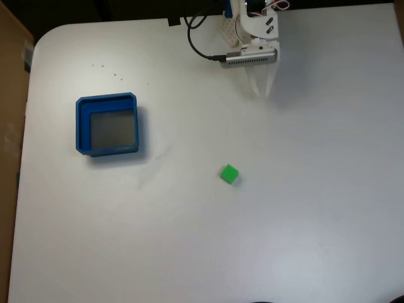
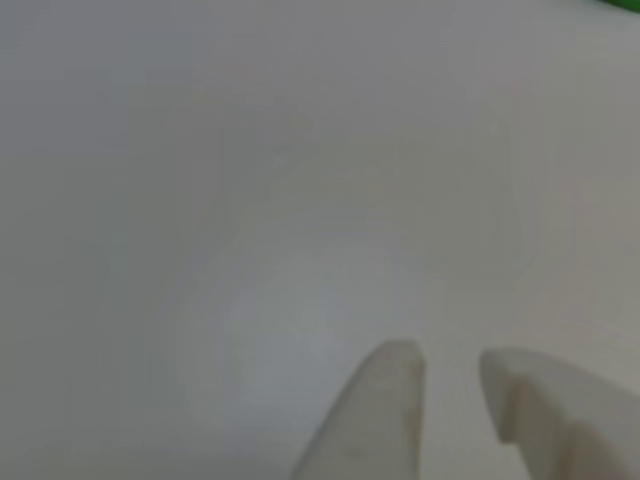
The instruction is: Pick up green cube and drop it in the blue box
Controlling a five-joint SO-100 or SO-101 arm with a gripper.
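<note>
On the white counter point(image 1: 303, 189) sits the small bright green cube point(image 1: 230, 173), likely light, rigid, best pinched across opposite flat faces; the white gripper point(image 2: 450, 372) hangs slightly parted, empty.

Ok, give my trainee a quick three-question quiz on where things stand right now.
1. True or false: the cube already lies in the box.
2. In the fixed view, the box lies to which side of the cube: A left, B right?
3. Is the gripper holding anything?

Key: 1 false, the cube sits on the bare table. 2 A. 3 No, its fingers are slightly apart with nothing between them.
</note>
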